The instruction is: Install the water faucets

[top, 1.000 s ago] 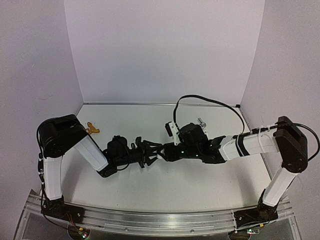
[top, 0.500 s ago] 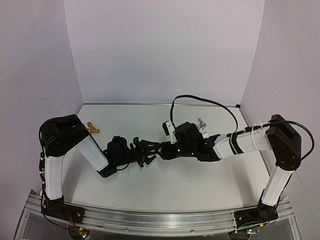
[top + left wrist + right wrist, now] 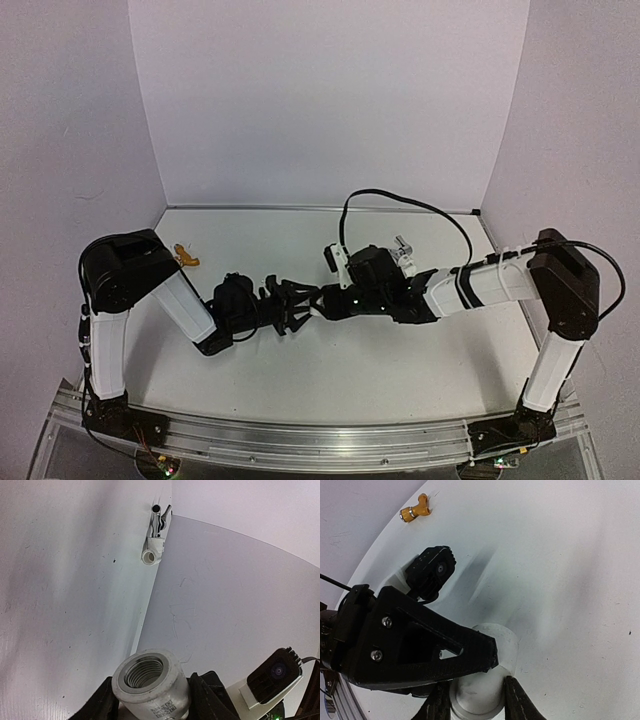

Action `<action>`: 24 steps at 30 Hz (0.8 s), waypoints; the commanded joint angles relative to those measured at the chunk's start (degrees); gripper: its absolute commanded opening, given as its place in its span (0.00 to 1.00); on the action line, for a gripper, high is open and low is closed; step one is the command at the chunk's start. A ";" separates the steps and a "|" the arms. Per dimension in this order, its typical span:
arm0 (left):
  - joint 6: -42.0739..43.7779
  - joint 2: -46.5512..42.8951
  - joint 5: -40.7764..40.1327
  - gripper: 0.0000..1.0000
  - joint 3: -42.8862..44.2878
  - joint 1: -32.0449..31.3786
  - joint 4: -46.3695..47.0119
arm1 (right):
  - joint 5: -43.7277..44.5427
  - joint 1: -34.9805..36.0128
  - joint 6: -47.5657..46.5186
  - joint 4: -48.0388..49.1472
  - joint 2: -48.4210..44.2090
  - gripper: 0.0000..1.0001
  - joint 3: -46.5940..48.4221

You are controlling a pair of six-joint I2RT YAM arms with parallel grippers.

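White plastic is what both arms meet on at mid-table. The left gripper (image 3: 150,702) has its fingers closed part-way onto the white pipe fitting (image 3: 147,680), holding it with the threaded mouth facing outward. The right gripper (image 3: 477,702) has its fingers narrowly spread and pressed against both sides of the other end of the same piece, seemingly gripping it. The step looks like a handover or regrip of the fitting, ahead of screwing a tap into it. To do it well, one hand should have a firm, square hold before the other lets go, and the piece should not twist between the two pairs of fingers. The threaded mouth should end up unobstructed, pointing where a tap can be brought in straight. No box, tray or bin shows. The nearest thing to a container is the fitting's own socket, which is empty, with bare thread visible inside. The brass faucet (image 3: 415,513) lies on its side on the table (image 3: 350,370) towards the left wall, well apart from both grippers and held by nothing. The silver faucet (image 3: 159,522) stands right of centre, just behind the right arm. It is apparently already seated in a second fitting (image 3: 151,550), whose side opening is also empty.
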 commanded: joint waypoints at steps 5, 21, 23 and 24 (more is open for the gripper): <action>3.31 -3.77 1.85 0.95 -4.28 -0.40 15.34 | 7.29 0.30 -2.48 -0.85 -2.89 0.00 0.38; 39.69 -40.10 -9.35 0.96 -11.21 6.76 -32.58 | 0.94 -11.93 -15.37 -64.18 0.53 0.01 19.63; 44.26 -44.23 -11.81 0.96 -9.47 6.75 -37.44 | -1.78 -13.12 -18.40 -67.62 2.71 0.01 20.75; 46.56 -45.79 -13.04 0.96 -8.41 6.76 -40.25 | -2.78 -13.69 -19.63 -69.17 3.97 0.00 21.57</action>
